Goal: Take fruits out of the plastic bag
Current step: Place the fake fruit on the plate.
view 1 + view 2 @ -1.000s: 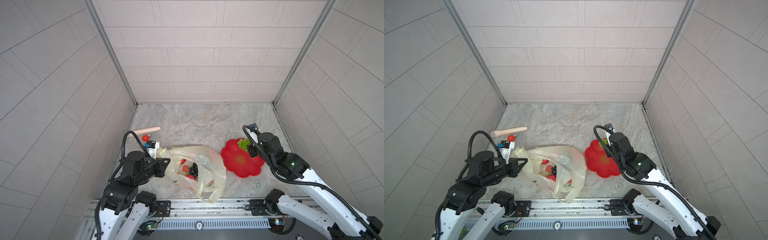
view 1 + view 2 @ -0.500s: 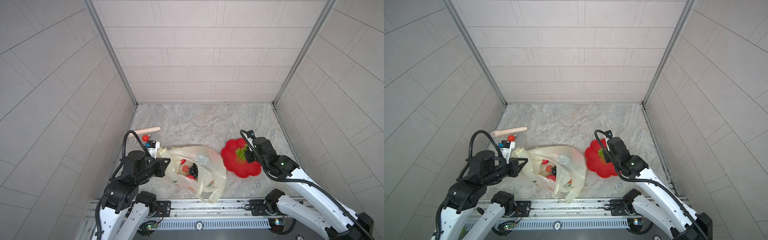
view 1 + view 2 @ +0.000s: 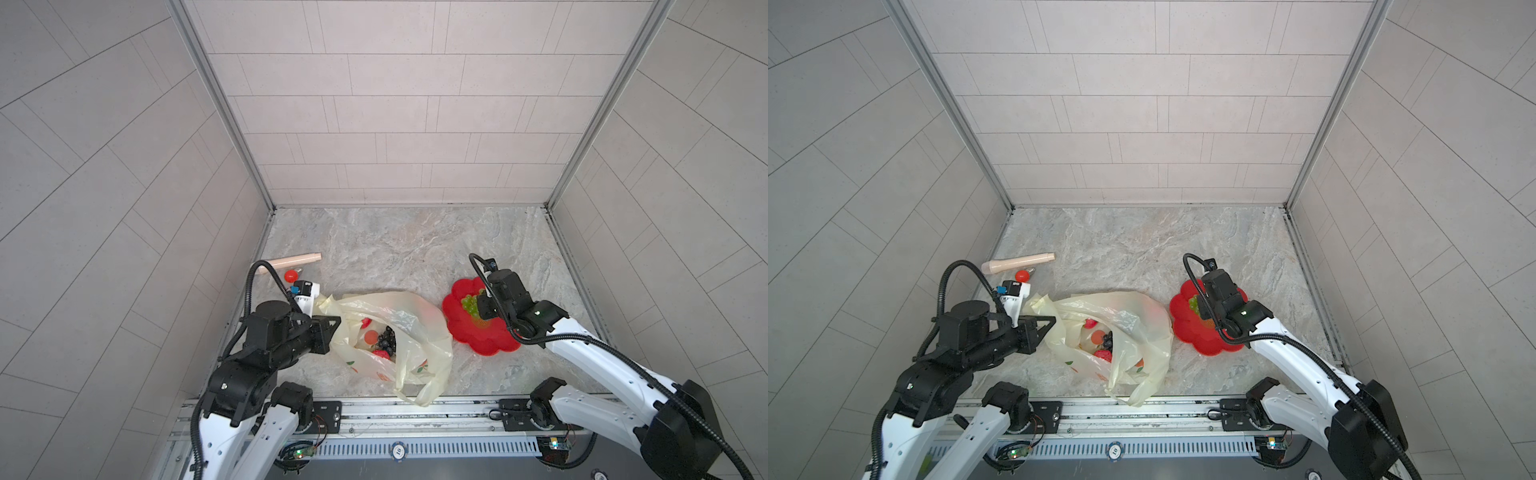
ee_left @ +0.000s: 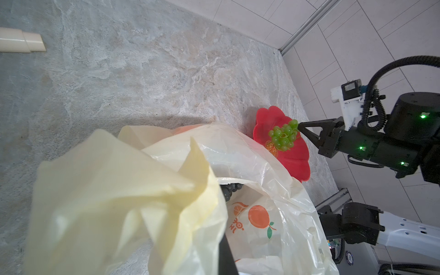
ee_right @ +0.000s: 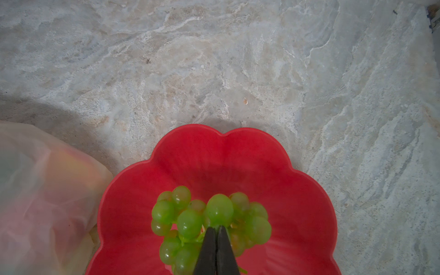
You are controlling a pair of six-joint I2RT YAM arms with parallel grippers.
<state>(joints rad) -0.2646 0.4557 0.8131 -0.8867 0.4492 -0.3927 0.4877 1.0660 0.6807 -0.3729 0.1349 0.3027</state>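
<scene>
Pale tiled walls [image 3: 395, 104] box me in on three sides; under me a grey marbled floor [image 3: 395, 245], evenly lit, perhaps from overhead.

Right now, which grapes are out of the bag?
The green grape bunch, pinched by the right hand over the red plate. The dark purple grape bunch lies inside the plastic bag.

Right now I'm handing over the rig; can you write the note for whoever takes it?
Left end effector: shut on the edge of the pale-yellow crinkly plastic bag, holding its mouth open.
Right end effector: shut on the green plastic grape bunch, over the red flower-shaped plate.
Done: green grapes out of the bag.
To do: release them, then take out the dark purple grape bunch, orange round fruit and red fruit.
</scene>
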